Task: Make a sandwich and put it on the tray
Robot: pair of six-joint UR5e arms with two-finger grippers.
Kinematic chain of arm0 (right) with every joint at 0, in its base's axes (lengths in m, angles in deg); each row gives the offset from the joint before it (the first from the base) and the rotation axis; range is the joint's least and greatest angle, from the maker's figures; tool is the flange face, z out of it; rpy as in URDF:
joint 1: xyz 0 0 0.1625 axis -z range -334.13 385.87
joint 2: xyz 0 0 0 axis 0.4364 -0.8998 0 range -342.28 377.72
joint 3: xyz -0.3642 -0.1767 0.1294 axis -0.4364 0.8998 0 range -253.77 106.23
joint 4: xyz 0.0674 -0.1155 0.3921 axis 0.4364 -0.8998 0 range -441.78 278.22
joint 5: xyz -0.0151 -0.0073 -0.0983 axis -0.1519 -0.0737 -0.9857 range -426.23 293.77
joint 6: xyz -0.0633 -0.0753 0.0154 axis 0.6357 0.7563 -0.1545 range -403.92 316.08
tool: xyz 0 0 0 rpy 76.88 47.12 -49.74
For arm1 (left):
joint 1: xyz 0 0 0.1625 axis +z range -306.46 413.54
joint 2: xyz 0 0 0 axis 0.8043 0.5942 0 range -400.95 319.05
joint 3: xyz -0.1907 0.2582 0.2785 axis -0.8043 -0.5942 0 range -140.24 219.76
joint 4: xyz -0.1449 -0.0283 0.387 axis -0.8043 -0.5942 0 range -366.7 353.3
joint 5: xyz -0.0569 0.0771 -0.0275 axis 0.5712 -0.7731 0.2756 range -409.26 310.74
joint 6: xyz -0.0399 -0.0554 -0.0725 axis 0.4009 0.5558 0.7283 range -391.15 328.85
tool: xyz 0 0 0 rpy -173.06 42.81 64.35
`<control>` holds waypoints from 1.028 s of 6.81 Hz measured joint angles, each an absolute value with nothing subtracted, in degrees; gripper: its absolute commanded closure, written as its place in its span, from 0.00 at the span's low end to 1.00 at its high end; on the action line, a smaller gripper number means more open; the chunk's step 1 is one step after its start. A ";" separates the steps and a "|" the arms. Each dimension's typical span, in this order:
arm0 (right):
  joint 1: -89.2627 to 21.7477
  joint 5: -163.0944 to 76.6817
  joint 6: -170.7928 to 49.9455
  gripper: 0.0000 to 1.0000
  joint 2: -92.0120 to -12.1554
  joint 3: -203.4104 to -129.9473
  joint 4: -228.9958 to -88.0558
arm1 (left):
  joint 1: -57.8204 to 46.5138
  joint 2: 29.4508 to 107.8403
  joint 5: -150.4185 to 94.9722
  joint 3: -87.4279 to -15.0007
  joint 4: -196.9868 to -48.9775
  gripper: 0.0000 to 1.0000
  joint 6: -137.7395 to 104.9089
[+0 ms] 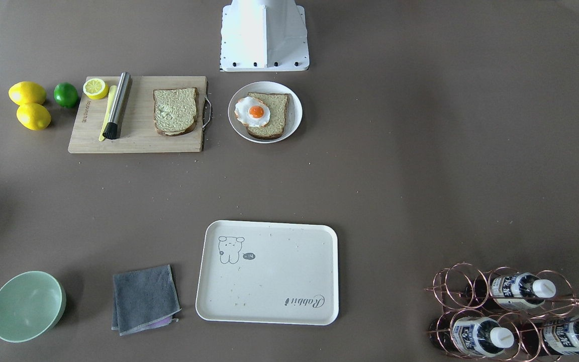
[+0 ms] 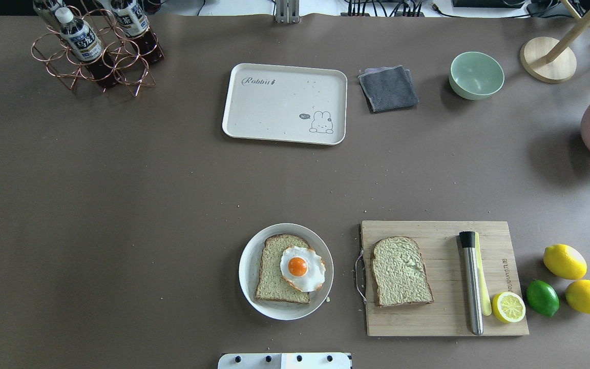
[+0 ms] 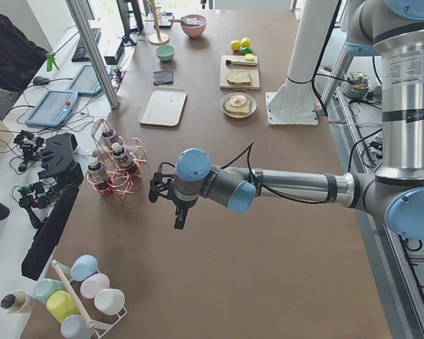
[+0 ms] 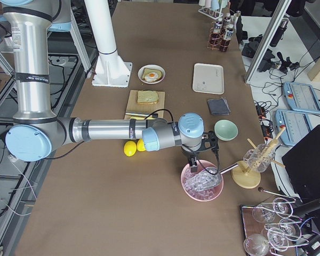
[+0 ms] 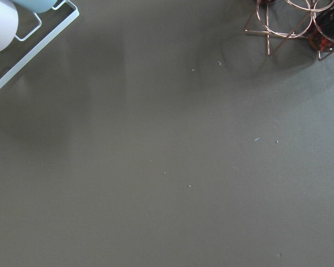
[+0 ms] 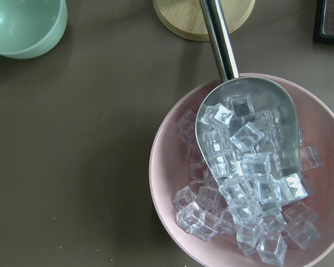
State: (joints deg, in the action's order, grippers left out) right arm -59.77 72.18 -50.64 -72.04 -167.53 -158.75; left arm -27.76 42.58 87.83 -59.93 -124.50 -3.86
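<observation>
One bread slice (image 2: 273, 279) lies on a round white plate (image 2: 246, 266) with the fried egg (image 2: 302, 267) on top of it; they also show in the front view (image 1: 252, 111). The second bread slice (image 2: 401, 271) lies bare on the wooden cutting board (image 2: 443, 318). The cream tray (image 2: 285, 102) sits empty at the far middle of the table (image 1: 269, 281). My left gripper (image 3: 179, 215) hangs over bare table near the bottle rack, far from the food. My right gripper (image 4: 194, 161) hangs over a pink bowl of ice. Both are open.
A steel muddler (image 2: 471, 282), a lemon half (image 2: 508, 307), a lime (image 2: 542, 297) and two lemons (image 2: 564, 261) lie at the board's right. A grey cloth (image 2: 388, 88) and a green bowl (image 2: 476, 75) lie beside the tray. The copper bottle rack (image 2: 95, 51) stands far left. The pink ice bowl (image 6: 172, 183) holds a scoop.
</observation>
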 measured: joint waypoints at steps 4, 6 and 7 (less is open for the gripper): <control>-46.71 71.41 -78.77 0.00 -71.89 -172.92 -143.37 | -15.77 43.11 83.68 -65.20 -130.87 0.02 17.03; -41.53 71.21 -88.30 0.00 -72.68 -177.57 -140.54 | -13.03 43.30 82.72 -65.83 -133.06 0.02 21.82; -37.76 69.85 -93.53 0.00 -73.12 -180.78 -140.26 | -12.49 43.50 82.54 -65.86 -133.54 0.02 22.85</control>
State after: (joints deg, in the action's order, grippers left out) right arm -37.76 69.85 -93.53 -73.12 -180.78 -140.26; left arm -12.49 43.50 82.54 -65.86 -133.54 22.85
